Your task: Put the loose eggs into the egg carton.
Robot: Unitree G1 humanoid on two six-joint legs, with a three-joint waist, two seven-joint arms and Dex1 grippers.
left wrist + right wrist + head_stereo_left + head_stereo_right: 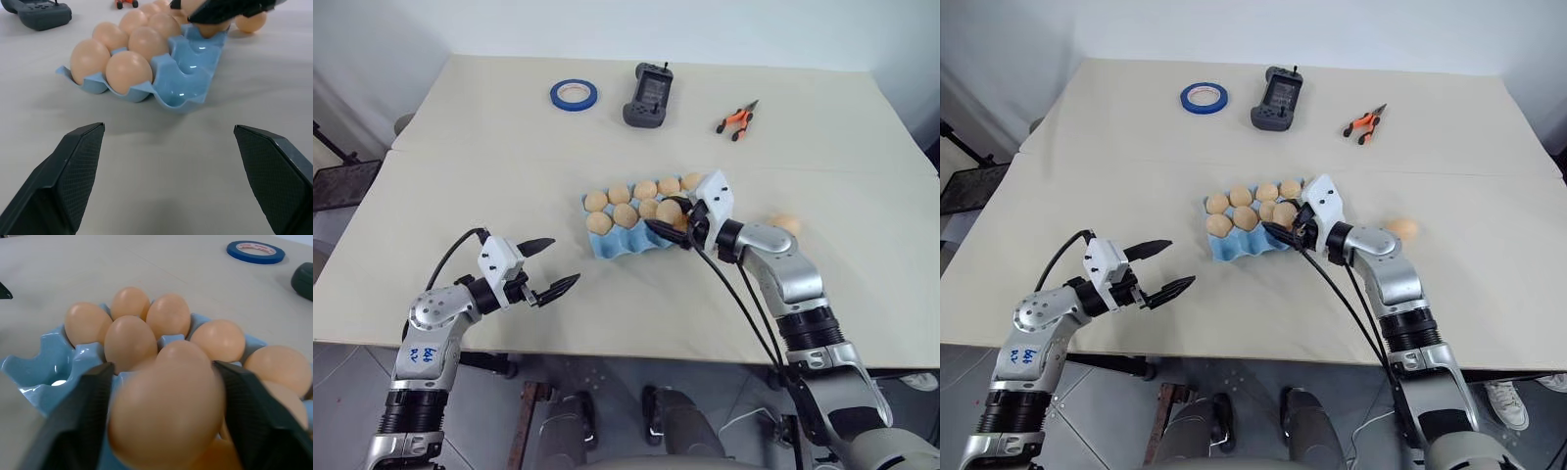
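Note:
The light blue egg carton [607,247] lies mid-table with several tan eggs [625,214] in its cups; the two cups at its near left end are bare [188,73]. My right gripper [664,223] hovers level over the carton's right part, its fingers [83,416] pressed on both sides of an egg [166,411]. One loose egg [786,223] rests on the table to the right of that arm. My left gripper [564,260] stands open and empty above the table left of the carton, pointing at it.
At the far side of the table lie a blue tape ring [574,94], a dark grey handheld controller [649,95] and orange-handled pliers [737,120]. The table's front edge [607,345] runs just behind both wrists.

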